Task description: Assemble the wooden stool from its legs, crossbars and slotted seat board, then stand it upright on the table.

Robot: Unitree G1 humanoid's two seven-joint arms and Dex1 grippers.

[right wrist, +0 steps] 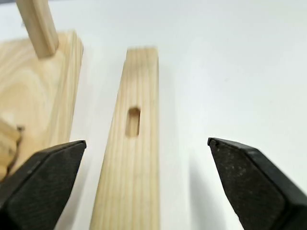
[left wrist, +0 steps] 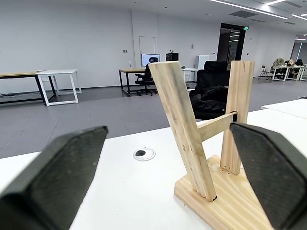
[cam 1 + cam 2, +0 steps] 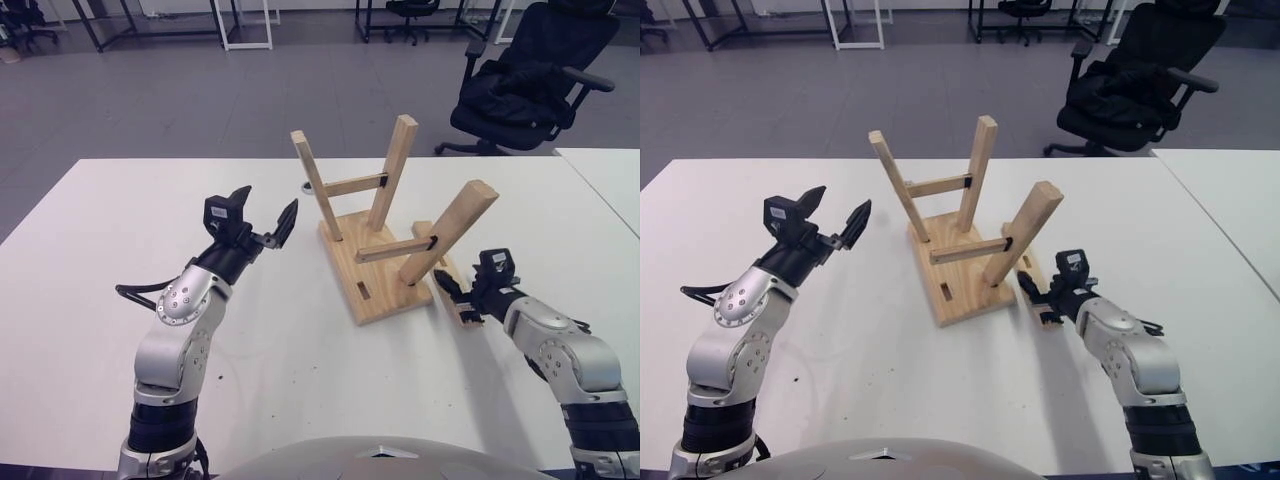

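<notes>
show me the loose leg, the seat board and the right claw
loose leg (image 1: 134, 167), right wrist view, flat face near the slot
seat board (image 3: 385, 293), left eye view, bare wood by its near edge
right claw (image 1: 146, 143), right wrist view, midway between its open fingertips

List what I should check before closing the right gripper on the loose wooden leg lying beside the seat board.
1. Right gripper open: ok, jaws spread wide.
2. Loose pale wooden leg inside its jaws: ok, lying flat on the white table.
3. Leg apart from the upturned pale wooden seat board: ok, a narrow gap shows.
4. Empty slot in the board to receive it: ok.
5. Three standing wooden legs firmly seated: cannot tell.
6. Left gripper out of the way: ok, open, hovering left of the standing legs.
</notes>
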